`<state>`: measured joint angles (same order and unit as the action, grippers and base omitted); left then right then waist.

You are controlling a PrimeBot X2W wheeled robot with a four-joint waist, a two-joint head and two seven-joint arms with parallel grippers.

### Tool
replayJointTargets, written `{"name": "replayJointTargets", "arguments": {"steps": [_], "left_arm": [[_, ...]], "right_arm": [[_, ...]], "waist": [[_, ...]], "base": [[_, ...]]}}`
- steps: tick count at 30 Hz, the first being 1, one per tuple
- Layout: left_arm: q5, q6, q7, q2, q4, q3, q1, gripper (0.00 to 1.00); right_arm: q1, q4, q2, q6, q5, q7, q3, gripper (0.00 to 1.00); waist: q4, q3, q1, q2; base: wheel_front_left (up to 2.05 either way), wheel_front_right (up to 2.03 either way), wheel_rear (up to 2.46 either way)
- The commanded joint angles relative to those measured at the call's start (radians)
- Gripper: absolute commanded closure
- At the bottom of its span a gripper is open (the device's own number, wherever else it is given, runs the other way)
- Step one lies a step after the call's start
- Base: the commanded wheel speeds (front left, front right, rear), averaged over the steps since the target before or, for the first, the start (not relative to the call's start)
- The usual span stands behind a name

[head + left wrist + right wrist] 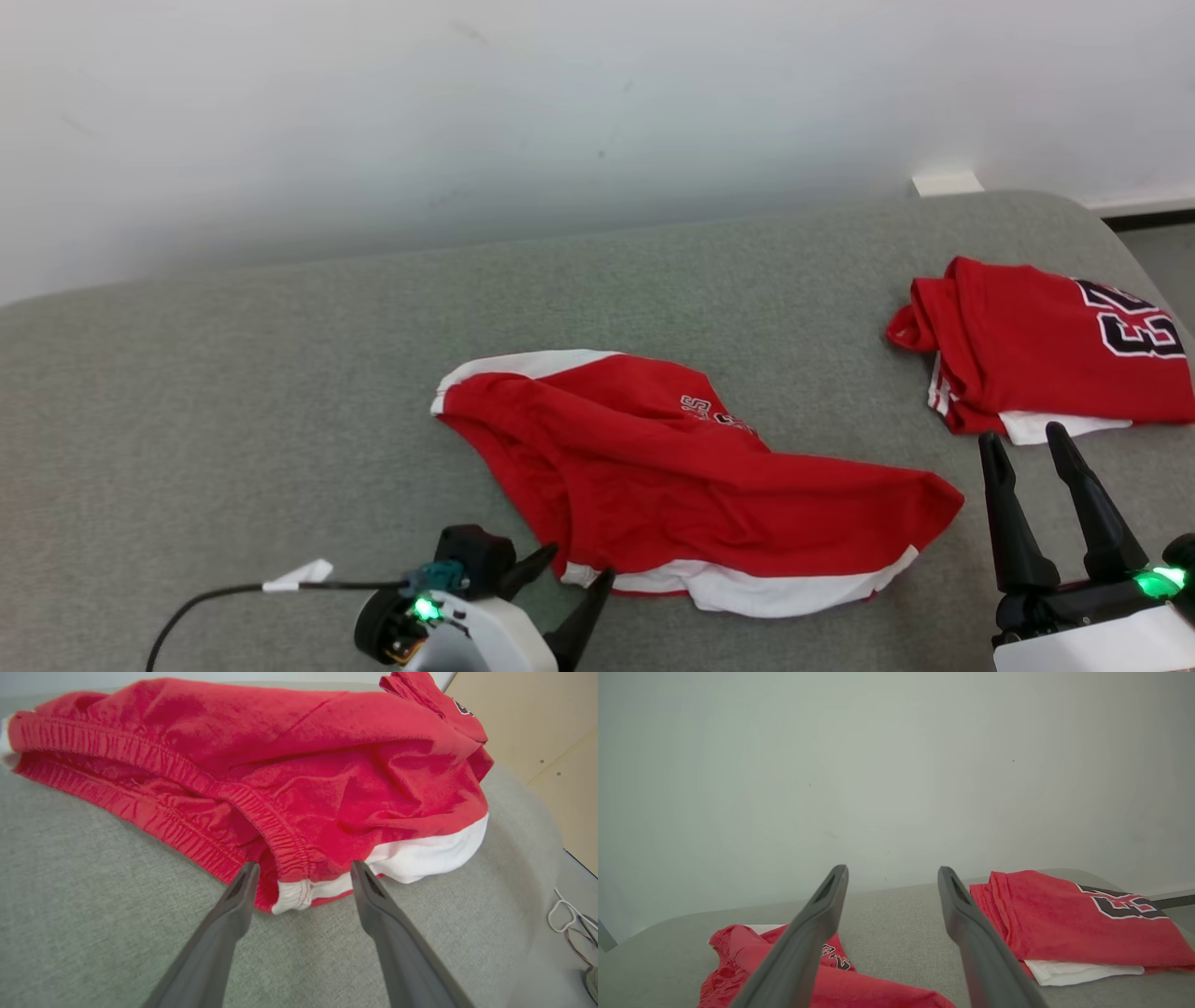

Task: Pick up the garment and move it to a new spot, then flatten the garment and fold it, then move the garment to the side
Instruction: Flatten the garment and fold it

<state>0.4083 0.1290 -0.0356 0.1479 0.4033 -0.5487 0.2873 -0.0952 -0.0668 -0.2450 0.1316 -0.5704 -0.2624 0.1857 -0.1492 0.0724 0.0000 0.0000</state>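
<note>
Flanking near waistband corner of red shorts [672, 467] with left gripper [581, 563], spread wide, nothing held. Poised beside folded jersey [1046, 345] at right: right gripper [1023, 434], likewise wide, empty.

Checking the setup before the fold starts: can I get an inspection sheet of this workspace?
Surface: grey padded top.
Job's things: red shorts crumpled mid-surface; folded red jersey at the right, apart from them.
Clutter: nothing seen.
Grippers: left gripper, jaws open astride the shorts' near waistband corner; right gripper, jaws open, holding nothing, near the jersey.
Cables: black cable with a white tag by the left wrist; white cords on the floor.
Surroundings: pale wall behind.
</note>
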Motion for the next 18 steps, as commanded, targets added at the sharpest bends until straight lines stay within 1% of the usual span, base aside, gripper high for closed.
{"name": "replayJointTargets", "arguments": {"steps": [1, 3, 5, 6, 7, 8, 9, 10, 13, 18], "left_arm": [[0.032, 0.002, -0.013, 0.02, 0.017, -0.017, 0.024, 0.0], [0.046, 0.002, -0.039, 0.041, 0.044, -0.057, 0.051, 0.0], [0.069, 0.002, -0.041, 0.054, 0.06, -0.081, 0.075, 0.0], [0.082, 0.002, -0.034, 0.059, 0.066, -0.089, 0.083, 0.05], [0.089, 0.002, -0.029, 0.064, 0.072, -0.095, 0.087, 0.4], [0.092, 0.002, -0.019, 0.069, 0.076, -0.101, 0.092, 0.64], [0.1, 0.001, -0.01, 0.076, 0.078, -0.1, 0.099, 0.83], [0.111, 0.0, -0.003, 0.078, 0.08, -0.104, 0.1, 1.0], [0.151, 0.0, 0.017, 0.083, 0.071, -0.111, 0.098, 1.0], [0.187, -0.005, 0.037, 0.118, 0.038, -0.086, 0.076, 1.0]], "right_arm": [[-0.015, -0.004, 0.005, -0.002, -0.003, -0.002, -0.002, 0.0], [-0.023, -0.006, 0.009, -0.002, -0.004, -0.002, 0.001, 0.0], [-0.027, -0.006, 0.012, -0.002, -0.002, -0.002, -0.001, 0.0], [-0.025, -0.007, 0.014, -0.002, 0.0, -0.002, -0.005, 0.0], [-0.023, -0.008, 0.016, -0.002, 0.001, -0.002, -0.01, 0.0], [-0.021, -0.008, 0.018, -0.002, 0.003, -0.002, -0.013, 0.0], [-0.019, -0.008, 0.021, -0.002, 0.005, -0.002, -0.015, 0.0], [-0.015, -0.009, 0.023, -0.002, 0.007, -0.002, -0.017, 0.0], [-0.006, -0.015, 0.024, -0.002, 0.01, -0.002, -0.019, 0.0], [0.008, -0.02, 0.006, -0.002, 0.013, -0.002, -0.022, 0.0]], "waist": [[-0.027, 0.028, 0.0, 0.0], [-0.042, 0.041, 0.0, 0.0], [-0.054, 0.052, 0.0, 0.0], [-0.057, 0.054, 0.0, 0.0], [-0.059, 0.057, 0.0, 0.0], [-0.059, 0.058, 0.0, 0.0], [-0.059, 0.059, 0.0, 0.0], [-0.057, 0.058, 0.0, 0.0], [-0.042, 0.046, 0.0, 0.0], [0.002, 0.018, 0.0, 0.0]], "base": [[0.0, 0.0, 0.0], [0.0, 0.0, 0.0], [0.0, 0.0, 0.0], [0.0, 0.0, 0.0], [0.0, 0.0, 0.0], [0.0, 0.0, 0.0], [0.0, 0.0, 0.0], [0.0, 0.0, 0.0], [0.0, 0.0, 0.0], [0.0, 0.0, 0.0]]}}
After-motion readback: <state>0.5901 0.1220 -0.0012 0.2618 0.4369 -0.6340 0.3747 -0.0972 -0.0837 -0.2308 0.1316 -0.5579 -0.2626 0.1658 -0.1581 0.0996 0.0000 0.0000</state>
